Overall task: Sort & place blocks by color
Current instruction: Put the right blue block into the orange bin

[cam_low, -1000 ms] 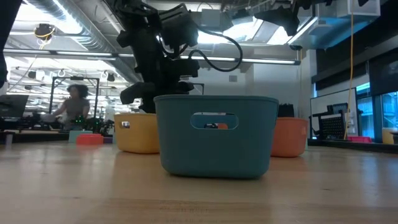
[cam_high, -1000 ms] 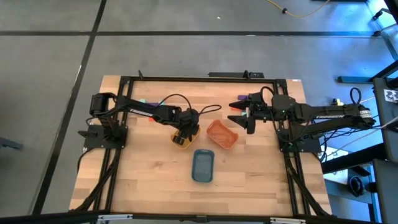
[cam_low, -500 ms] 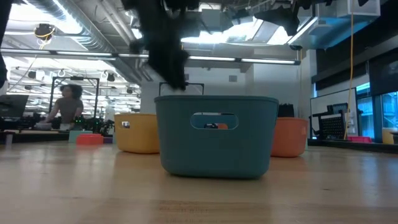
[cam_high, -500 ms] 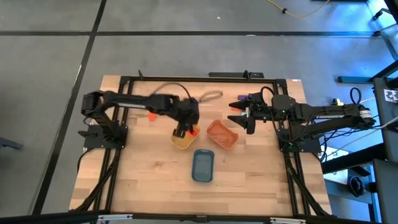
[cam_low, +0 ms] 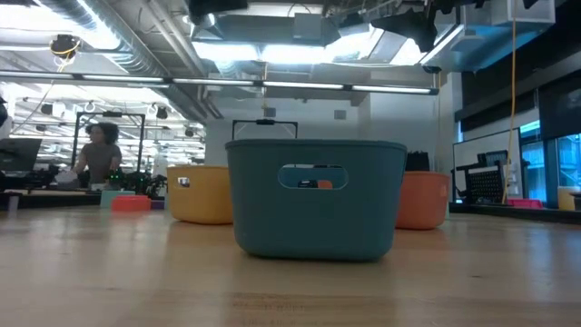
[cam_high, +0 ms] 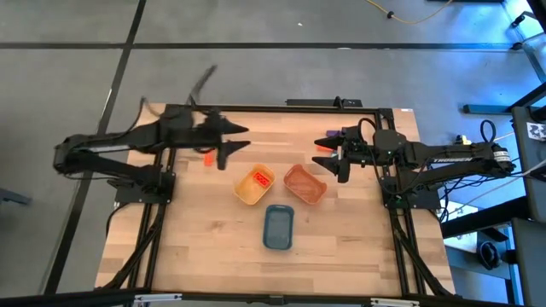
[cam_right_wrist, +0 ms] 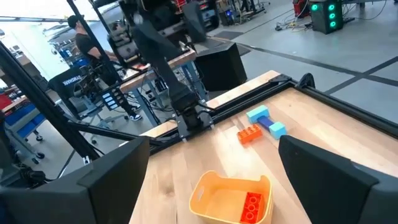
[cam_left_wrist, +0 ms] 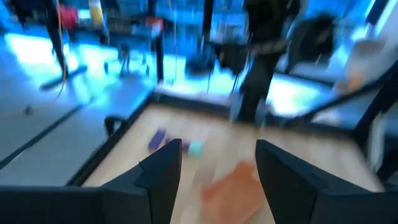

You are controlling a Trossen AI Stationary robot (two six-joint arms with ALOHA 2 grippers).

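Observation:
A red-orange block (cam_high: 263, 179) (cam_right_wrist: 252, 204) lies inside the yellow tray (cam_high: 247, 193). My left gripper (cam_high: 239, 143) (cam_left_wrist: 217, 168) hangs open above the table's far left part, away from the trays. A red-orange block (cam_high: 207, 157) (cam_right_wrist: 249, 133) lies on the table near it, next to teal blocks (cam_right_wrist: 258, 114) and a purple one (cam_right_wrist: 268, 122). My right gripper (cam_high: 328, 156) (cam_right_wrist: 212, 146) is open at the far right. Near it lie a purple block (cam_left_wrist: 158, 138) and a teal block (cam_left_wrist: 195, 147).
Near the table's middle stand the yellow tray (cam_low: 201, 193), the orange tray (cam_high: 304, 183) (cam_low: 425, 200) and the blue tray (cam_high: 279, 227) (cam_low: 315, 195), the blue one nearest the near edge. A black frame borders the table. A person (cam_low: 98, 154) is in the room behind.
My left gripper was down at the yellow tray. It let go of the red-orange block, which now lies in the tray. It then rose and swung back toward the table's far left corner.

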